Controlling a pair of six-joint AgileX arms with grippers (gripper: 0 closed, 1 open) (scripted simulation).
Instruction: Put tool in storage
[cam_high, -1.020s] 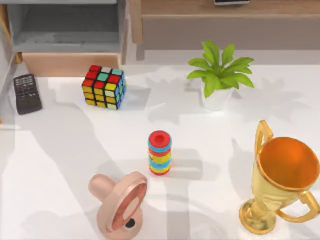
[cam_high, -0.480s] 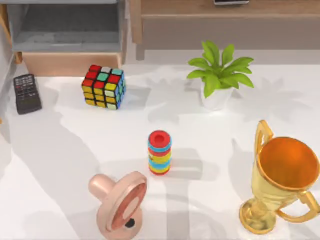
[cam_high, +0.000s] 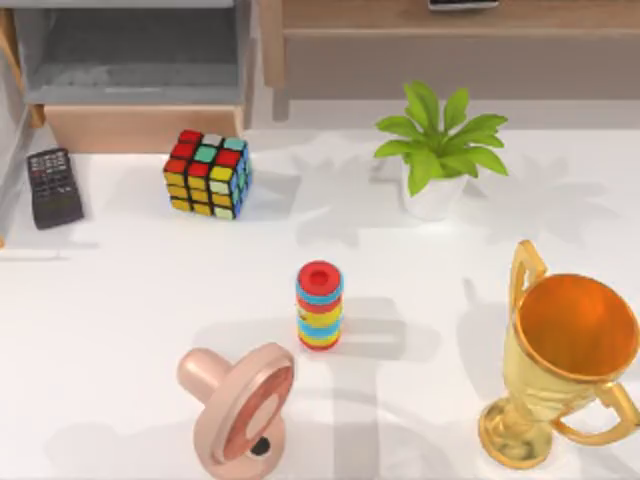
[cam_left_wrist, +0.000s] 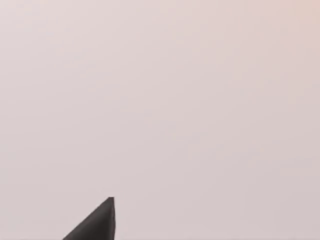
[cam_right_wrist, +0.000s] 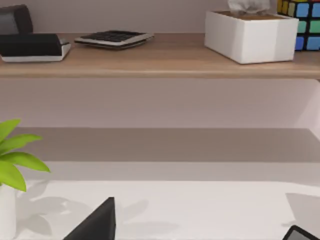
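Where the top view looks down on my white desk (cam_high: 120, 300), the open box-like drawer with a grey inside and light tan wooden front panel (cam_high: 140, 127) sits at the far left corner, with the black remote control (cam_high: 53, 187) and the multicoloured puzzle cube (cam_high: 208, 173) just before it. Against a plain pale surface, the left wrist view shows a dark wedge of my left tool (cam_left_wrist: 97, 225), and I cannot tell how open it is. Facing the long brown wooden shelf (cam_right_wrist: 160, 62) that carries a white tissue box (cam_right_wrist: 250, 35), the right wrist view shows a like wedge of my right tool (cam_right_wrist: 97, 225), its opening just as unclear.
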